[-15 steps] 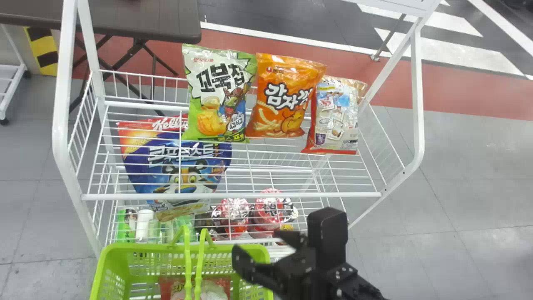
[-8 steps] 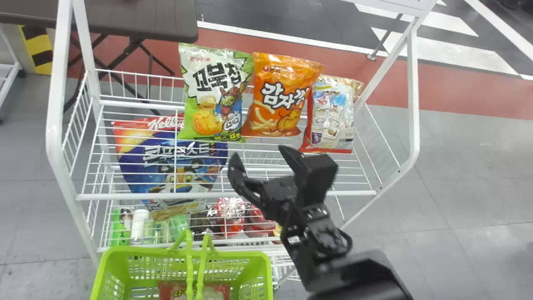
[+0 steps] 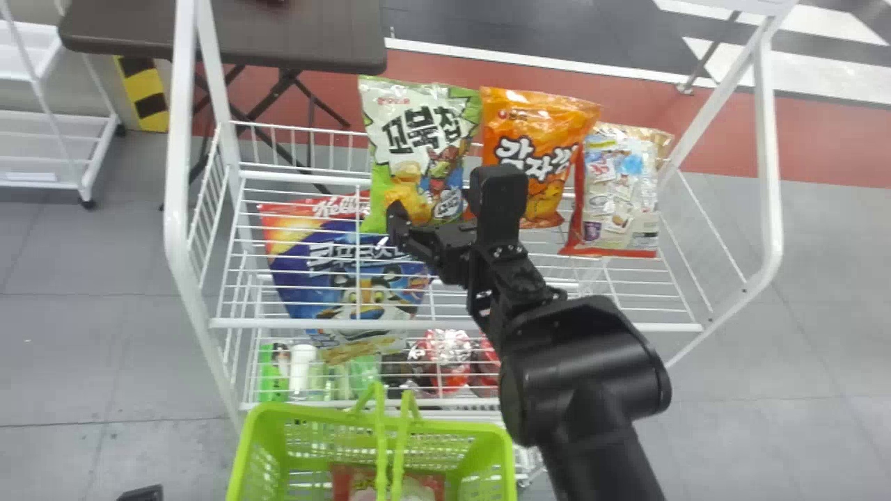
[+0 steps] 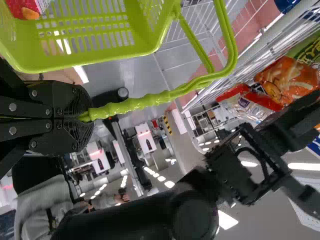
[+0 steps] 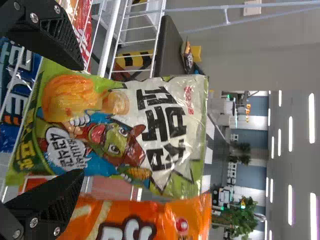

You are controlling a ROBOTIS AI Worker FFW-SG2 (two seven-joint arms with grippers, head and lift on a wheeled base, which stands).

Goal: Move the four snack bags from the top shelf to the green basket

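Over the lower part of the green-and-white snack bag [image 3: 418, 118], my right gripper [image 3: 445, 198] is open. In the right wrist view, the fingers of the right gripper [image 5: 80, 120] stand towards either side of that bag [image 5: 117, 130]; contact cannot be told. To its right on the top shelf are an orange bag [image 3: 539, 111] and a beige-and-red bag [image 3: 619, 188]. The green basket [image 3: 254, 445] stands in front of the rack with a red bag [image 3: 348, 480] inside. My left gripper [image 4: 82, 106] is shut on the basket's green handle [image 4: 135, 103].
White posts [image 3: 177, 174] and the shelf's front rail [image 3: 278, 323] frame the rack. Below the top shelf lie a blue cereal bag [image 3: 306, 285] and several small goods. A dark table [image 3: 299, 42] stands behind at the left.
The right gripper has risen from above the basket's right side to the green-and-white bag, its arm stretching in behind it. The head view has shifted, so rack and basket appear farther right.
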